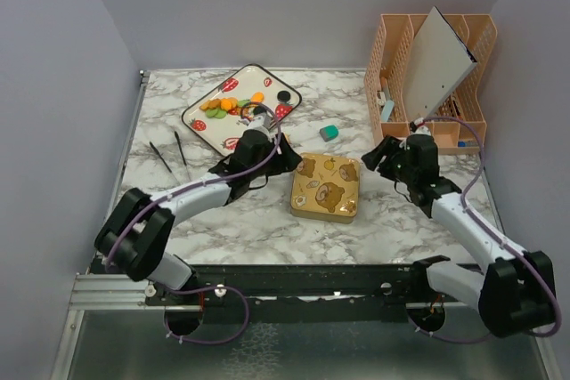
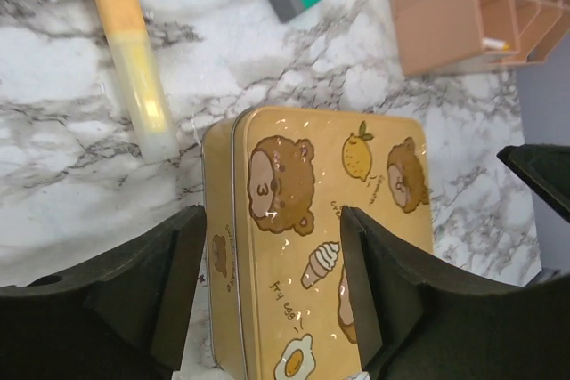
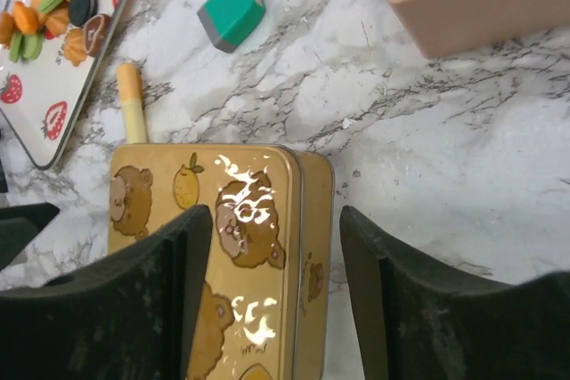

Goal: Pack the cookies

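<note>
The cookies [image 1: 233,104], small orange, green, black and brown discs, lie piled on a strawberry-print tray [image 1: 212,127] at the back left; they also show in the right wrist view [image 3: 52,13]. A closed golden tin [image 1: 326,188] with bear prints sits mid-table. My left gripper [image 1: 287,161] is open and empty, its jaws straddling the tin's left edge [image 2: 285,220]; the left gripper shows there [image 2: 272,287]. My right gripper [image 1: 379,156] is open and empty above the tin's right edge [image 3: 254,220]; the right gripper shows there [image 3: 276,295].
A green eraser [image 1: 329,133] and an orange-yellow tube [image 2: 134,60] lie between tray and tin. A peach desk organizer [image 1: 401,51] holding a white sheet stands at the back right. Two thin black sticks [image 1: 169,153] lie at the left.
</note>
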You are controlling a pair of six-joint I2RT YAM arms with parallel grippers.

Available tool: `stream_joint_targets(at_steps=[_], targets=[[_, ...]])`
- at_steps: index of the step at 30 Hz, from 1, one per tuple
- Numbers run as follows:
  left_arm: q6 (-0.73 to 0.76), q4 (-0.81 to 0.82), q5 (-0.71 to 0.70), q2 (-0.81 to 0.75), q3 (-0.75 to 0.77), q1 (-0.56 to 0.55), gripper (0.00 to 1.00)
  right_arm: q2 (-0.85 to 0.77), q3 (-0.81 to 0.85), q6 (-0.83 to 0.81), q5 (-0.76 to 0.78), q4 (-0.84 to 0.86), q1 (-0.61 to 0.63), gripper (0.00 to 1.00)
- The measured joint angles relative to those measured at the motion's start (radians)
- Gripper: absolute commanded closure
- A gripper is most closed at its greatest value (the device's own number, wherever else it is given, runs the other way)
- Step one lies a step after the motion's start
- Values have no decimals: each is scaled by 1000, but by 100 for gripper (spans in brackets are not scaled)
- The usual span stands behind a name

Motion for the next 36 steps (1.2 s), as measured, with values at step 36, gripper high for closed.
stream_joint_targets(at_steps=[36], targets=[[526, -478, -805, -1471, -221, 42, 1, -878, 170, -187, 473, -532, 0, 0]])
